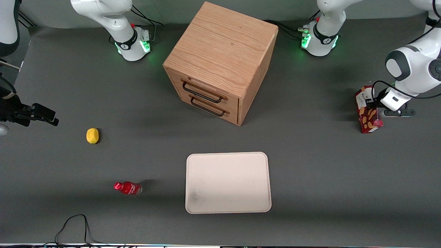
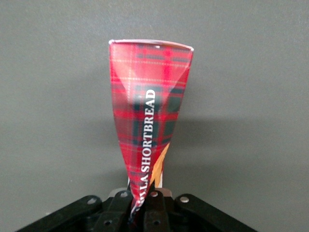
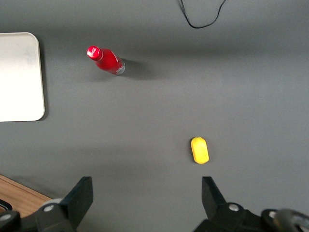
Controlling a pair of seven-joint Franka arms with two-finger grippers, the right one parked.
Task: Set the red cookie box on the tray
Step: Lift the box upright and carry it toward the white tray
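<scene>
Gripping the red cookie box (image 1: 367, 109) at the working arm's end of the counter (image 1: 310, 165), the tool (image 1: 378, 112) sits against the carton's side in the front view. Box looks lifted or tipped on end, white label end farthest from the camera; contact with the counter cannot be told. Tray (image 1: 228, 182) lies bare, well apart, nearer the camera than the wooden drawer cabinet (image 1: 220, 62). A lemon-like yellow thing (image 1: 92, 135) and small red bottle (image 1: 128, 188) lie toward the parked arm's end, clear of any likely path.

Left wrist view: fingers (image 2: 118, 205) closed tight on the red cookie box (image 2: 149, 116), pinching its tartan end flat, the carton flaring wide away from them. Judged a firm hold, suited to carrying.

Right wrist view: tray (image 3: 19, 77) corner, bottle (image 3: 106, 60), yellow thing (image 3: 199, 150); no box on the tray yet.
</scene>
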